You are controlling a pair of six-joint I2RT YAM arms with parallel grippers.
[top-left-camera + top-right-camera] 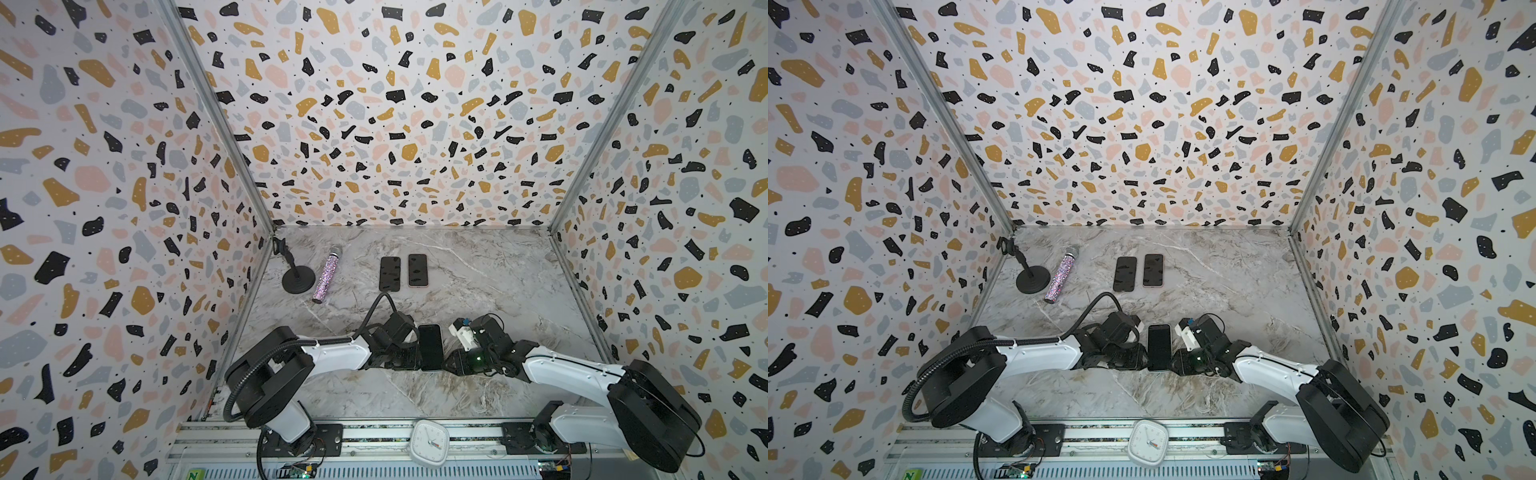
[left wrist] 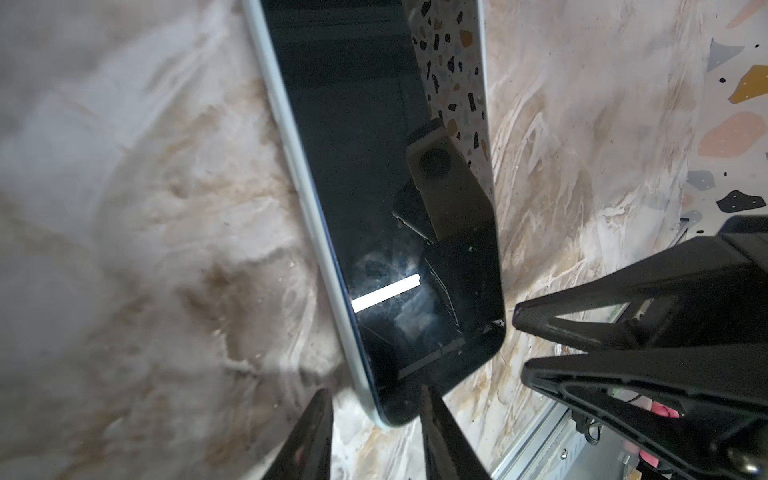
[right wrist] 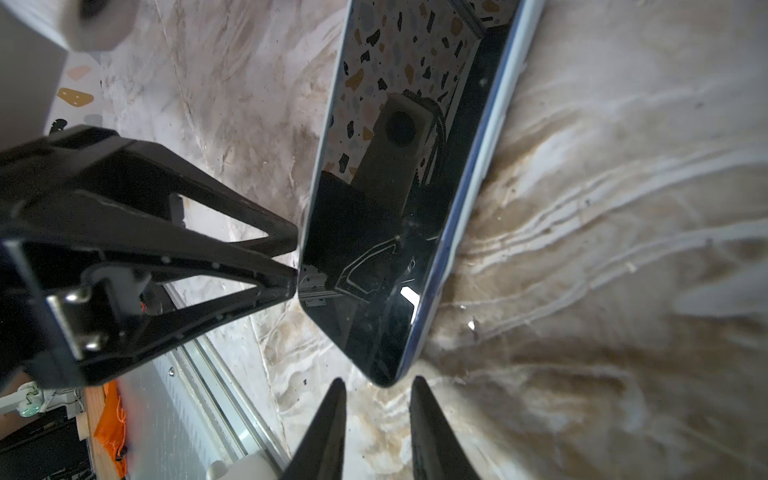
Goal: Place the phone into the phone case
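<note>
The phone (image 1: 430, 347) (image 1: 1159, 347) lies screen up near the table's front, between my two wrists. A pale blue-white phone case rim (image 2: 291, 166) (image 3: 490, 145) runs round its edge. My left gripper (image 2: 376, 409) is open, its tips straddling the phone's near corner; one tip overlaps the screen edge and the other stands clear of the rim. My right gripper (image 3: 376, 390) is open with a narrow gap, and the other near corner lies just beyond its tips. Each wrist view shows the other arm's black fingers (image 2: 623, 332) (image 3: 187, 232) close to the phone's long side.
Two dark phones lie side by side at the back, one black (image 1: 390, 273) and one pink-edged (image 1: 417, 270). A glittery microphone (image 1: 327, 274) and a black stand (image 1: 297, 278) are at the back left. A white clock (image 1: 430, 442) sits on the front rail. Patterned walls enclose three sides.
</note>
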